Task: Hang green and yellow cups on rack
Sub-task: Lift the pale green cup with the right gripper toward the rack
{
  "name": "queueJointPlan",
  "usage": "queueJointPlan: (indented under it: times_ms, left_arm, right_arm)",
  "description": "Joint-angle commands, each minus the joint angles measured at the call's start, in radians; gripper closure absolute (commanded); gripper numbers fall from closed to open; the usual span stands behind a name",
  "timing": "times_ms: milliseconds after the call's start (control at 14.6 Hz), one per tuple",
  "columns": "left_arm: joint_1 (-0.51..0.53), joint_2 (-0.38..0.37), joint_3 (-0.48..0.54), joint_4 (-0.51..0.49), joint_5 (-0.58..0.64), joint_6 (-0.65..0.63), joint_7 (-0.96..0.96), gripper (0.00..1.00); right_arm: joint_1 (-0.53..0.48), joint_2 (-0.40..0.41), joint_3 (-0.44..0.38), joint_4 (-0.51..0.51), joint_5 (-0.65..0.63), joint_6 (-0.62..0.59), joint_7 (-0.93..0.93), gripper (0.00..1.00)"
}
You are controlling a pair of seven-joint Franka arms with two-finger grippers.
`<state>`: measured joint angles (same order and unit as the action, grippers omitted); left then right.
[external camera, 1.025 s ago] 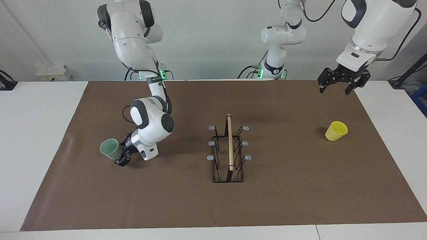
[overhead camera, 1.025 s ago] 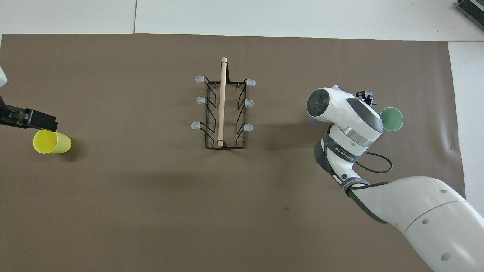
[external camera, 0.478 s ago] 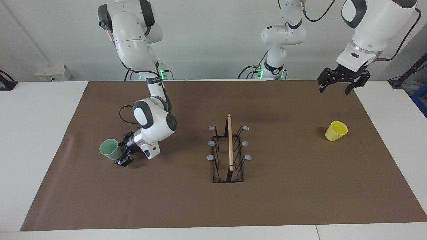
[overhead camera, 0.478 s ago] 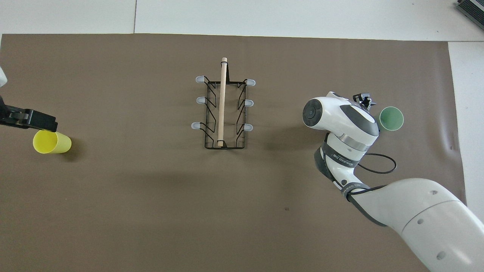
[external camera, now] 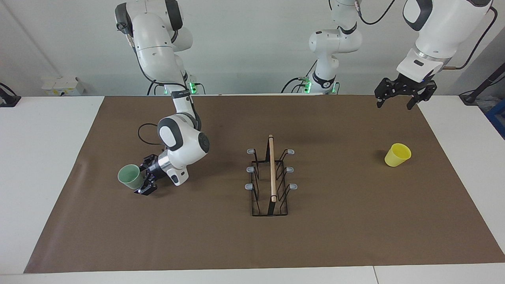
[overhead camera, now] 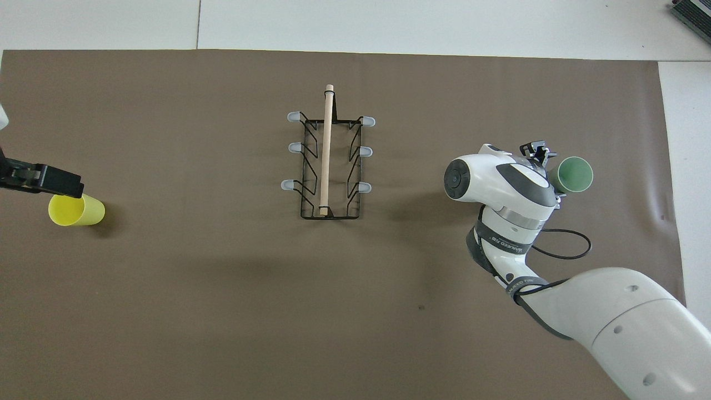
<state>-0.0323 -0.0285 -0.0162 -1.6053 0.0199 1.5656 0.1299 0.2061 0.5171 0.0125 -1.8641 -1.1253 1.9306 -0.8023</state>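
Note:
The pale green cup [external camera: 129, 176] stands on the brown mat at the right arm's end; it also shows in the overhead view [overhead camera: 575, 174]. My right gripper [external camera: 143, 178] is low at the cup, open, with a finger on either side of the cup's lower wall; I cannot tell whether they touch. The yellow cup [external camera: 397, 154] stands upright on the mat at the left arm's end, and shows in the overhead view [overhead camera: 76, 210]. My left gripper [external camera: 400, 96] hangs open and empty, high in the air. The black wire rack [external camera: 271, 177] with its wooden rod stands mid-mat, its prongs bare.
The brown mat [external camera: 339, 236] covers most of the white table. A small white box [external camera: 62, 86] sits at the table's corner nearest the right arm's base. A cable [overhead camera: 561, 244] loops from the right wrist.
My right wrist has turned a little at the green cup, whose side wall now shows from overhead. The left gripper has barely moved. The yellow cup and rack have not moved.

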Motion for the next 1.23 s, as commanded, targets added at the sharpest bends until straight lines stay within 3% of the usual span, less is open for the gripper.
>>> queueJointPlan:
  times_ms: [0, 137, 273, 342, 410, 478, 547, 820, 1025, 1161]
  left_arm:
    - [0.049, 0.001, 0.015, 0.013, -0.073, -0.007, -0.019, 0.0]
    - [0.077, 0.022, 0.018, 0.025, -0.095, -0.006, -0.021, 0.0]
    - [0.094, 0.091, 0.033, 0.089, -0.092, -0.009, -0.026, 0.0]
    - [0.097, 0.137, 0.045, 0.129, -0.091, -0.018, -0.027, 0.0]
    - [0.097, 0.183, 0.074, 0.18, -0.09, -0.027, -0.045, 0.0]
    - [0.097, 0.223, 0.108, 0.235, -0.098, -0.045, -0.082, 0.0]
    - [0.097, 0.27, 0.148, 0.289, -0.106, -0.071, -0.114, 0.0]
    - [0.097, 0.389, 0.312, 0.364, -0.259, -0.099, -0.232, 0.0]
    - [0.104, 0.447, 0.37, 0.373, -0.328, -0.093, -0.416, 0.0]
    - [0.152, 0.482, 0.383, 0.377, -0.389, -0.088, -0.52, 0.0]
  right_arm:
    - [-0.016, -0.034, 0.003, -0.049, -0.045, 0.014, -0.009, 0.0]
    - [-0.022, -0.035, 0.003, -0.061, -0.057, 0.025, -0.002, 0.0]
    - [-0.036, -0.035, 0.003, -0.069, -0.077, 0.037, 0.009, 0.01]
    - [-0.036, -0.037, 0.003, -0.073, -0.079, 0.04, 0.012, 0.08]
    - [-0.036, -0.037, 0.003, -0.073, -0.079, 0.041, 0.012, 0.24]
    - [-0.036, -0.037, 0.003, -0.073, -0.082, 0.042, 0.012, 0.65]
    - [-0.03, -0.037, 0.003, -0.076, -0.08, 0.042, 0.029, 1.0]
    - [-0.025, -0.042, 0.004, -0.06, -0.053, 0.019, 0.101, 1.0]
    - [-0.011, -0.046, 0.009, 0.009, 0.08, -0.034, 0.124, 1.0]
    - [-0.02, -0.11, 0.009, 0.022, 0.197, -0.033, 0.117, 1.0]
